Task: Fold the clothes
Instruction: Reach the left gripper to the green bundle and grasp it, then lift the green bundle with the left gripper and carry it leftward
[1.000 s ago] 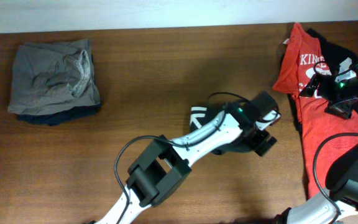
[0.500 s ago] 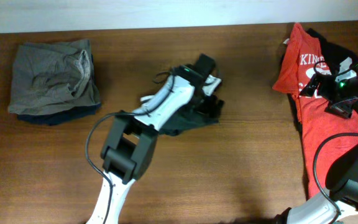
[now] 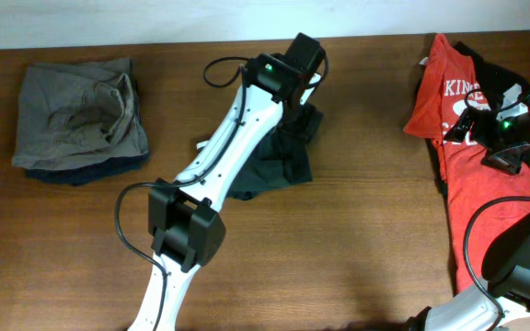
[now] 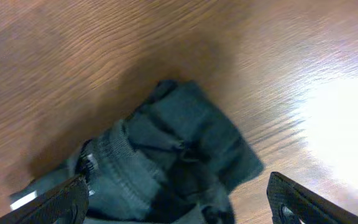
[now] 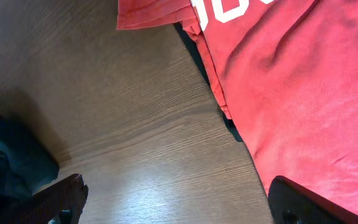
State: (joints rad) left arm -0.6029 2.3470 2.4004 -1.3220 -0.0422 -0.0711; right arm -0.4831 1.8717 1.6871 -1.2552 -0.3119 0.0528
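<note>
A crumpled black T-shirt (image 3: 267,170) lies mid-table, and in the left wrist view it (image 4: 179,155) bunches up below the jaws. My left gripper (image 3: 305,121) hangs over its far edge with the jaws spread wide, open (image 4: 176,205); the cloth reaches the left finger (image 4: 48,205) but stays clear of the right one. A red T-shirt (image 3: 463,175) with white print lies at the right, and it (image 5: 291,81) fills the upper right of the right wrist view. My right gripper (image 3: 482,140) sits over it, open (image 5: 179,208), with bare wood between its fingers.
A folded grey piece on a navy one (image 3: 79,118) sits at the far left. Black cloth (image 3: 500,78) lies partly under the red T-shirt at the far right. More dark cloth (image 5: 8,165) shows at the lower left of the right wrist view.
My left arm has swung from the right of the black T-shirt, leftward and toward the far edge. The black T-shirt now lies more uncovered. The right arm has not moved.
</note>
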